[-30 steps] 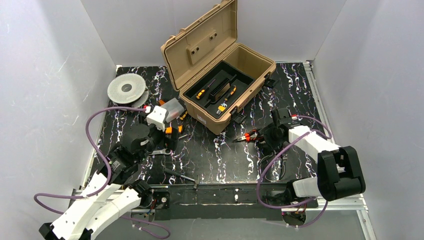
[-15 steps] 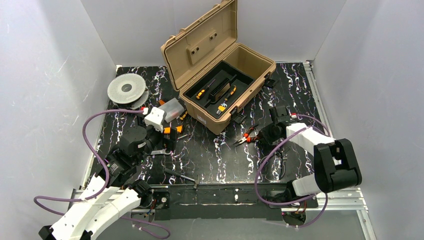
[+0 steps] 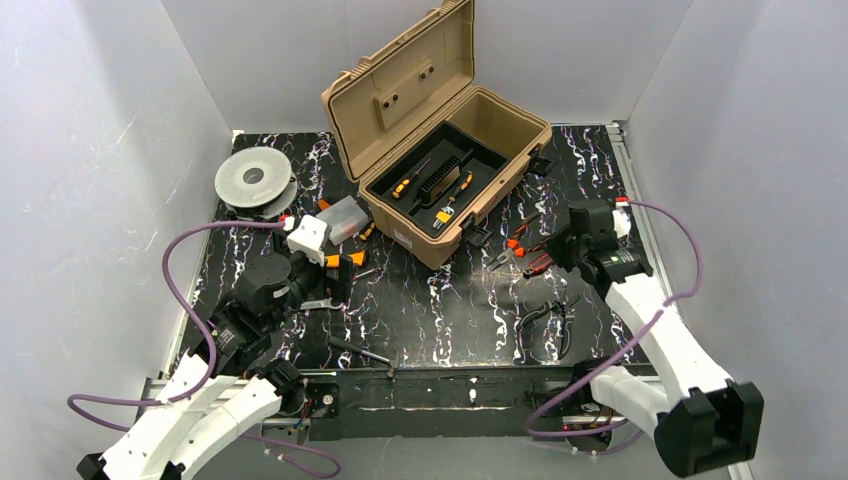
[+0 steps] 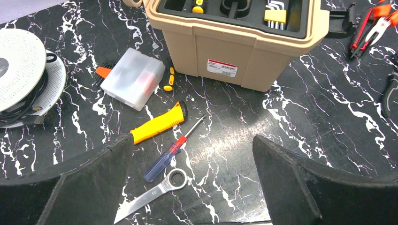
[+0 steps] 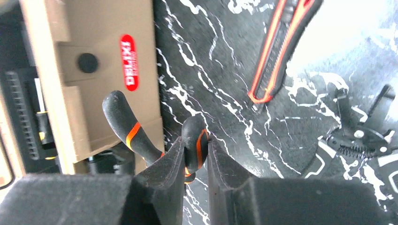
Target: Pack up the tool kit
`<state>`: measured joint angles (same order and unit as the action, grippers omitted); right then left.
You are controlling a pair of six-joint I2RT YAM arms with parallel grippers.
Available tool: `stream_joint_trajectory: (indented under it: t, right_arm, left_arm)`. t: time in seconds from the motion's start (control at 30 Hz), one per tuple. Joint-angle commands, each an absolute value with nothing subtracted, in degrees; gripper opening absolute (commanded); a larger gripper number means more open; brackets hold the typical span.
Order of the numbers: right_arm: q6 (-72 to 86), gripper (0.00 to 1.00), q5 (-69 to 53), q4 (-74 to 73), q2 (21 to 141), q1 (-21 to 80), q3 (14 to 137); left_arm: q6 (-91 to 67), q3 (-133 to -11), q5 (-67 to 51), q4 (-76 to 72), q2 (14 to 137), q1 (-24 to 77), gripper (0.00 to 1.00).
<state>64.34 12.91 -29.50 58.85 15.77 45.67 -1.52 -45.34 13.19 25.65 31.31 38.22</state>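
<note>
The tan toolbox point(image 3: 440, 150) stands open at the back, with screwdrivers in its black inner tray point(image 3: 432, 180). My right gripper point(image 3: 553, 252) is shut on one black-and-orange handle of the pliers point(image 3: 520, 248), held above the table just right of the box. In the right wrist view that handle sits pinched in the right gripper point(image 5: 195, 143), the other pliers handle point(image 5: 123, 119) juts free, and the toolbox point(image 5: 89, 70) lies close on the left. My left gripper point(image 4: 192, 140) stands open over a blue-handled screwdriver point(image 4: 164, 159), a yellow-handled tool point(image 4: 157, 124) and a wrench point(image 4: 150, 194).
A grey spool point(image 3: 253, 178) and a small clear box point(image 3: 345, 218) lie left of the toolbox. A black-and-orange knife point(image 5: 281, 47) lies beyond my right gripper. Black wire strippers point(image 3: 548, 318) rest at the front right, and a dark tool point(image 3: 365, 352) near the front edge.
My right gripper closed on the pliers handle, then lifted the pliers and carried them back and to the right as the arm swung out. The left arm barely moved.
</note>
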Motion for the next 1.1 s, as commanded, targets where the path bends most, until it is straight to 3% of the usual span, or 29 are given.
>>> stream_joint_trajectory:
  t: [0.0, 0.2, 0.37, 0.57, 1.07]
  right_arm:
    - [54.8, 0.01, 17.1, -24.2, 52.2, 15.9, 49.3]
    - [43.3, 0.01, 3.6, -3.3, 47.6, 15.8, 49.4]
    - [53.5, 0.01, -7.9, 5.4, 56.9, 14.6, 54.5]
    - [63.0, 0.01, -14.0, 1.6, 74.4, 14.2, 66.6]
    - [65.2, 0.01, -20.3, 0.1, 92.7, 14.3, 84.8]
  left_arm:
    - [-1.0, -44.7, 13.9, 24.8, 30.7, 38.3, 0.98]
    - [-0.7, -44.5, 13.4, 24.6, 30.7, 38.3, 0.98]
    - [-0.7, -44.4, 13.2, 24.6, 30.7, 38.4, 0.98]
    - [-0.5, -44.3, 13.7, 24.8, 30.4, 38.3, 0.98]
    - [-0.4, -44.3, 14.4, 25.0, 30.4, 38.3, 0.98]
